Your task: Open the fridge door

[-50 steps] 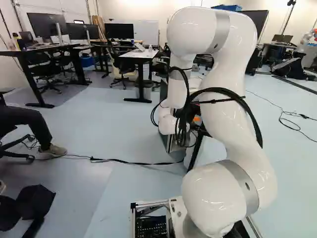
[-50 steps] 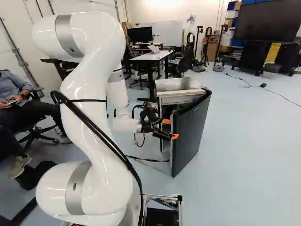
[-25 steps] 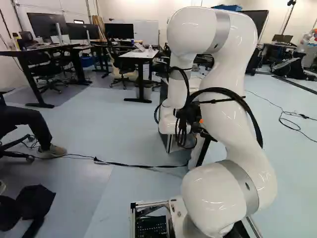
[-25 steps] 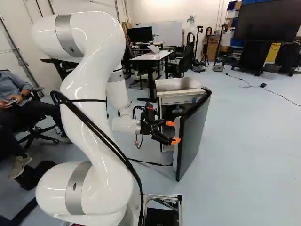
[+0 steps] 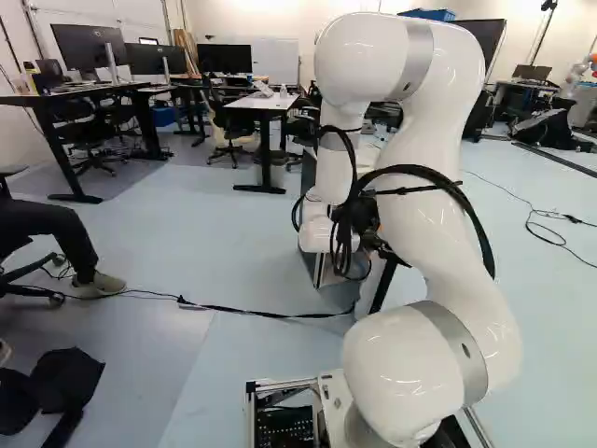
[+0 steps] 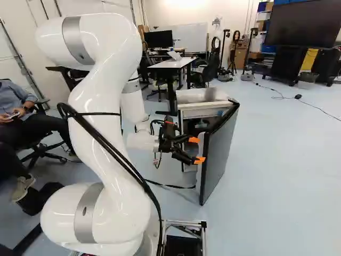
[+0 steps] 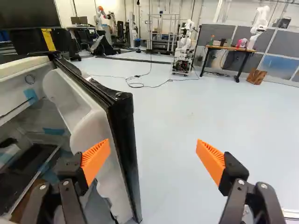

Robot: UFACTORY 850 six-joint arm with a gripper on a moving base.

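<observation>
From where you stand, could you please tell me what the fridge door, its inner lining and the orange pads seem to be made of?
Fridge door: probably painted metal, by its flat grey face with a soft sheen.
Inner lining: likely moulded plastic, white and smooth with rounded contours.
Orange pads: rubber or flexible plastic, I cannot tell which; matt, with fine ribs.

The big arm (image 6: 98, 93) is shiny white and round, like fat pipes, with silver rings (image 6: 88, 213) at its bends. Black cables (image 6: 125, 154) loop along it. The gripper (image 6: 196, 150) is black, with little silver screws (image 7: 241, 182) and bumpy orange pads (image 7: 96, 161).
</observation>
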